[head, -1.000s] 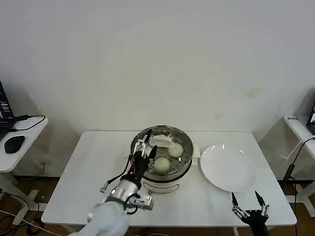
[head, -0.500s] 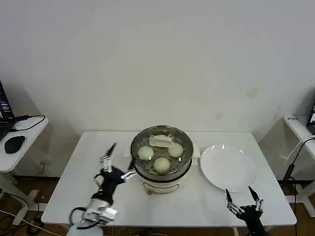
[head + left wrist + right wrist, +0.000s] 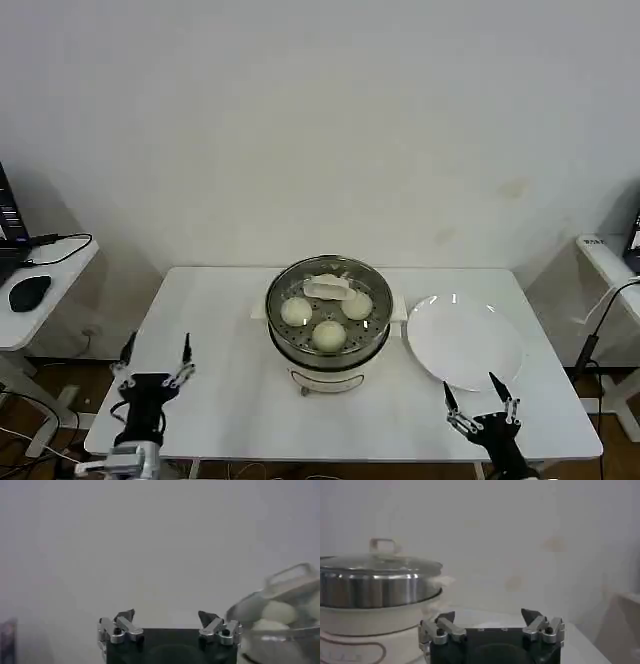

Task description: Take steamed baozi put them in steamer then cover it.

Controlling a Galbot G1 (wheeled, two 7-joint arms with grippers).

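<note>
1. Steamer (image 3: 328,345): round, shiny stainless-steel pot on a white base, standing at the middle of the white table (image 3: 220,330). In the right wrist view its steel wall (image 3: 370,590) sits above the pale base.
2. Cover (image 3: 328,300): clear glass lid with a metal rim and a pale cream bar handle (image 3: 327,289) at its centre. It lies flat on the steamer's rim, closing it.
3. Steamed baozi (image 3: 329,335): smooth, round, cream-white buns seen through the glass. Three show clearly in the head view, at the near, left and right of the tray; a fourth cannot be made out under the handle.
4. Plate (image 3: 464,342): flat white dish with nothing on it, just beside the steamer on the robot's right.
5. Left gripper (image 3: 156,362): at the near left edge of the table, fingers spread apart, holding nothing. The steamer is ahead of it and off to its right, well apart. In the left wrist view (image 3: 167,621) the covered steamer with buns inside shows at one side, beyond the fingertips.
6. Right gripper (image 3: 478,398): at the near right edge of the table, fingers spread apart, holding nothing. The plate lies just ahead of it; the steamer is ahead and to its left, well apart. The right wrist view (image 3: 489,620) shows the lidded steamer off to one side of the fingers.
</note>
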